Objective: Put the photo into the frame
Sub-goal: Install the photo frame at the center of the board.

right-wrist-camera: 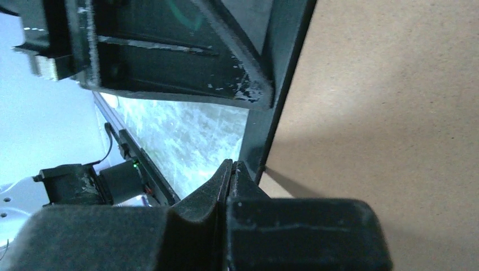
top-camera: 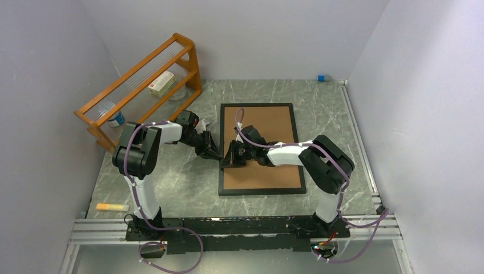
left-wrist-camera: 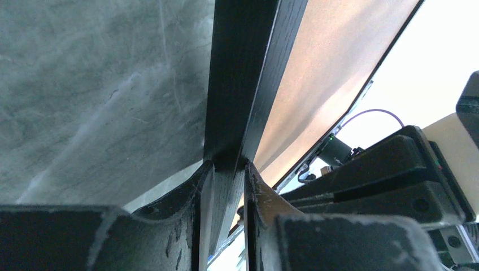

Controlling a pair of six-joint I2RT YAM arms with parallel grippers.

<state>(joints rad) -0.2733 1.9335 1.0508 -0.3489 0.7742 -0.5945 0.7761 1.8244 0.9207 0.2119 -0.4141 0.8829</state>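
Two black two-finger grippers meet at one long rail of the large rectangular black-bordered picture frame (top-camera: 262, 192), just left of centre in the top view. Coming in from the table side, the left gripper (top-camera: 212, 152) has its jaws clamped across that thin black rail, one finger on each face, as its own wrist view shows. Reaching from the frame's inner side, the right gripper (top-camera: 233, 155) has its jaws pressed together. Its tip sits at the seam where the rail meets the flat brown backing board (top-camera: 268, 128), and I cannot tell whether anything thin is pinched there. The frame lies back up on the grey marbled table (top-camera: 171, 182), its long axis running from the bottom of the view toward the top, so both grippers stand across it. The sunflower photo shows in no view; it may sit under the board, but that is a guess. Farther off, at upper left, the orange wooden rack (top-camera: 142, 85) stands well apart.
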